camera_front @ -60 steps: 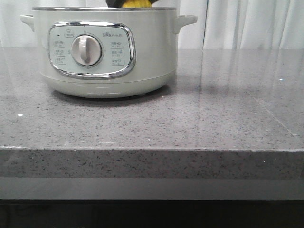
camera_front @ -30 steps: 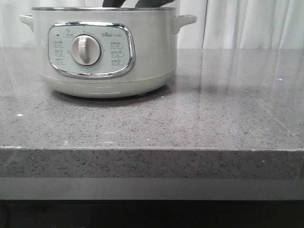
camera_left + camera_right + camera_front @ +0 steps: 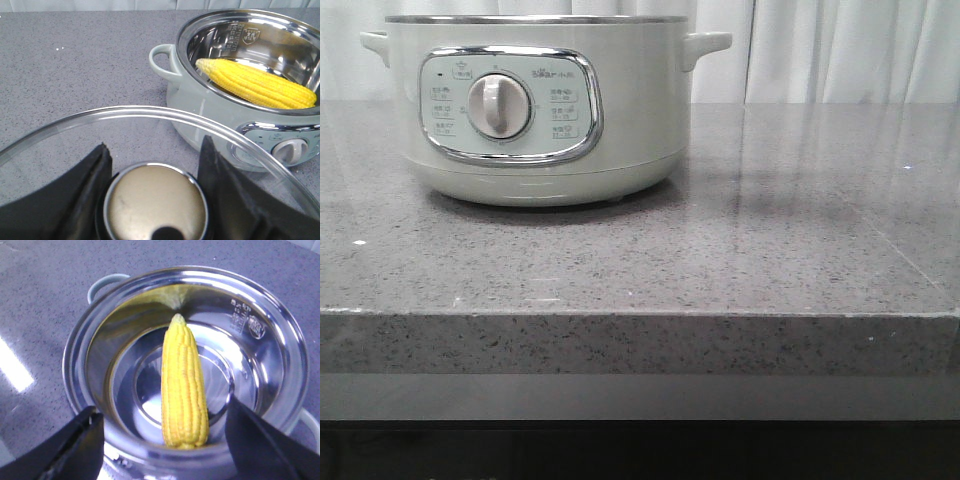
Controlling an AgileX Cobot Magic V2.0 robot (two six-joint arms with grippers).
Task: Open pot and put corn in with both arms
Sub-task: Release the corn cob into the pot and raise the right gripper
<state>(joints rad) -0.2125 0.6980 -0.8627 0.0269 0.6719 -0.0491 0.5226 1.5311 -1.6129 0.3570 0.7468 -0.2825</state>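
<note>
Now the corn [image 3: 184, 385] lies flat in the pot [image 3: 75, 365], directly below your right jaws [image 3: 162, 440], which gape empty; its long axis runs between them. Your left jaws [image 3: 155, 165] grip the lid [image 3: 150, 125] by its knob beside the pot.

The pot [image 3: 540, 110] has a smooth, glossy plastic-looking shell, a chrome panel frame [image 3: 510, 105] and a mirror-bright steel bowl [image 3: 240, 370]. The lid [image 3: 150, 130] is clear glass with a brushed metal knob [image 3: 156, 202]. The countertop [image 3: 740, 250] is polished speckled stone.
</note>
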